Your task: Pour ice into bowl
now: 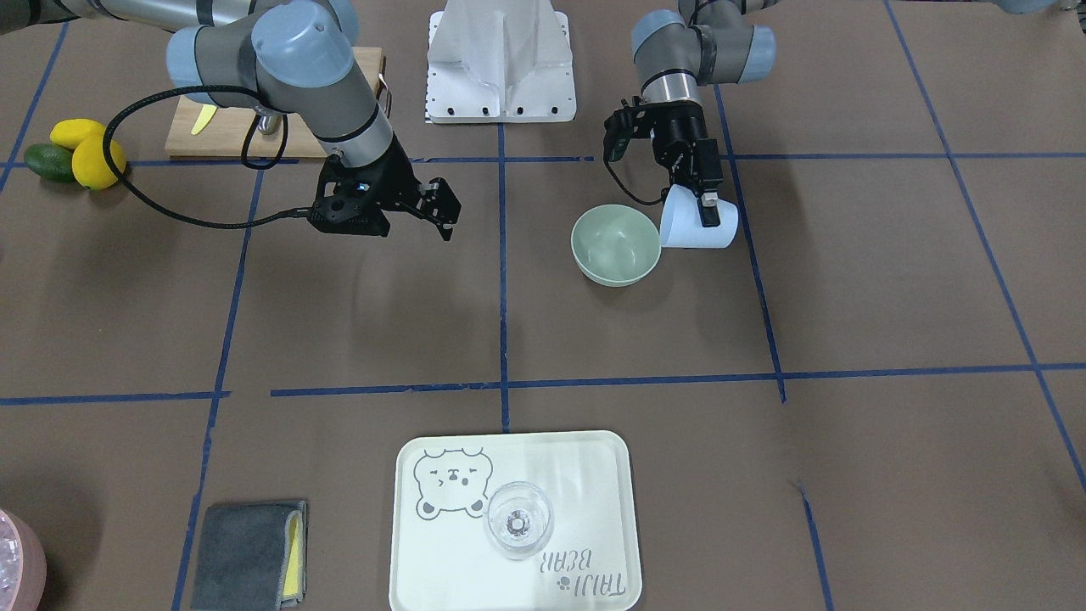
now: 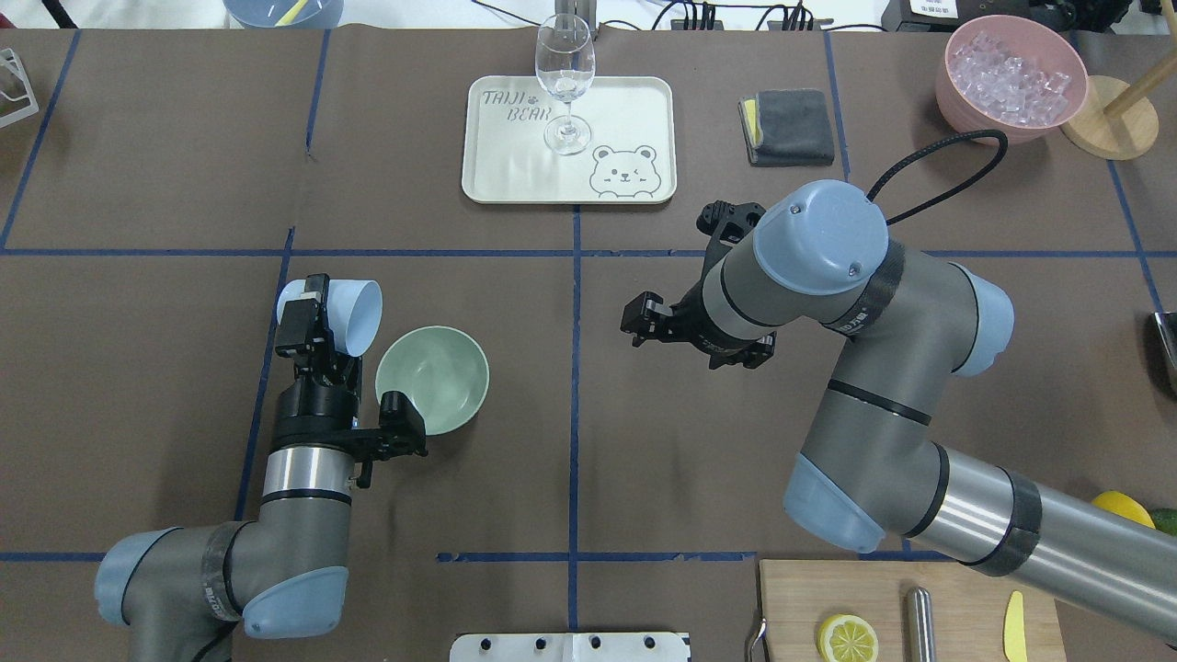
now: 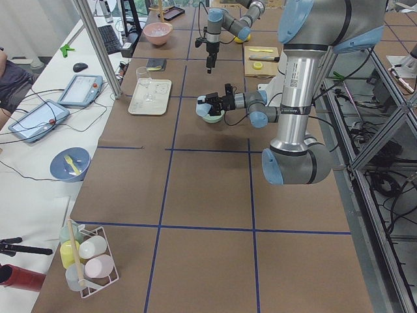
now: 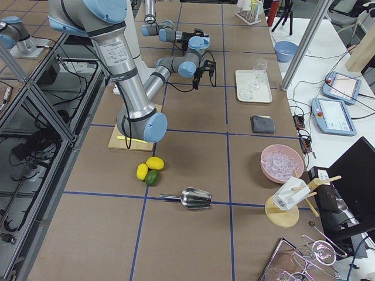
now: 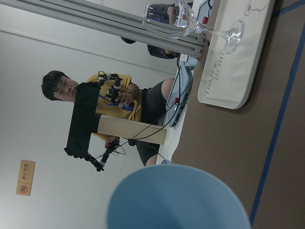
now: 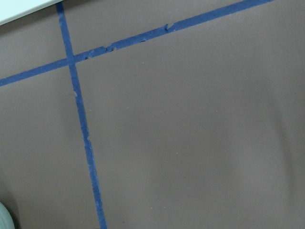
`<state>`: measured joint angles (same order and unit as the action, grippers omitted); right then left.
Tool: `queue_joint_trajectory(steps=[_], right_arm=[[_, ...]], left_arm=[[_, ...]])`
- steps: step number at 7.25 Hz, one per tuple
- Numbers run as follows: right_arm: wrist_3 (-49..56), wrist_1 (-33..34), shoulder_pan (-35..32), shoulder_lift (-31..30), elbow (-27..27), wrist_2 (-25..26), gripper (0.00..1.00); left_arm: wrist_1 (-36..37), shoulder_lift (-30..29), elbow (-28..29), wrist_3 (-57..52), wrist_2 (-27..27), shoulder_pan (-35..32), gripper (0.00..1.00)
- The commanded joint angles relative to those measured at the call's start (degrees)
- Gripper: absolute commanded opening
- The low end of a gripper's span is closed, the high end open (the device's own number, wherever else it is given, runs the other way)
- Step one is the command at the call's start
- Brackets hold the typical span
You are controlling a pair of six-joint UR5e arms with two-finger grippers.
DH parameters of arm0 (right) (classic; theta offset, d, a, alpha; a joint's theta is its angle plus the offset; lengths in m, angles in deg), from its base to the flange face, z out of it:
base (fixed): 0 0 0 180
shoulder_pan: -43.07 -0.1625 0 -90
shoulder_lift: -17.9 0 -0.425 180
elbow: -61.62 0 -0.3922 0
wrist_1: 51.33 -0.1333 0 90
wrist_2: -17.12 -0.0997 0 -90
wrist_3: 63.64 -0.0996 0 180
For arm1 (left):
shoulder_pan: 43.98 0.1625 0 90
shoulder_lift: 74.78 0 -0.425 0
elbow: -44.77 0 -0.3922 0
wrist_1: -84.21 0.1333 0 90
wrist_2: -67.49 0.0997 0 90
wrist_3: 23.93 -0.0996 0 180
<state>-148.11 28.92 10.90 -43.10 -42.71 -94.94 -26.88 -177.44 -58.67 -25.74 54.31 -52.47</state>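
Now, toward the worktop's left edge, the left tool (image 2: pixel 313 313) is clenching a sideways blue cup (image 2: pixel 359 317) just beside the bowl (image 2: pixel 432 379); no ice is showing in either. Centring its mouth over the rim is mattering. Beyond, the right tool (image 1: pixel 443 208) is hanging released.

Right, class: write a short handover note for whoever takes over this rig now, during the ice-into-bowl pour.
Left hand: shut on the light blue cup, tipped on its side, mouth toward the bowl, by its rim.
Right hand: open, empty, above the table.
Done: cup tipped at the bowl; no ice clearly visible in either.
Left: confirm ice is in the bowl, finish pouring if not, set the cup down.
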Motion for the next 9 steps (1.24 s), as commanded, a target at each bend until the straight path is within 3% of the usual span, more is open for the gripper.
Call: queue_joint_trajectory(steps=[1, 9], right_arm=[[0.0, -0.09, 0.0, 0.0, 0.0, 0.0, 1.0], [-0.18, 0.0, 0.0, -0.09, 0.0, 0.0, 1.0]], left_arm=[[0.0, 0.0, 0.16, -8.34, 0.7, 0.06, 0.0], [0.88, 0.44, 0.43, -22.53, 2.81, 0.41, 0.0]])
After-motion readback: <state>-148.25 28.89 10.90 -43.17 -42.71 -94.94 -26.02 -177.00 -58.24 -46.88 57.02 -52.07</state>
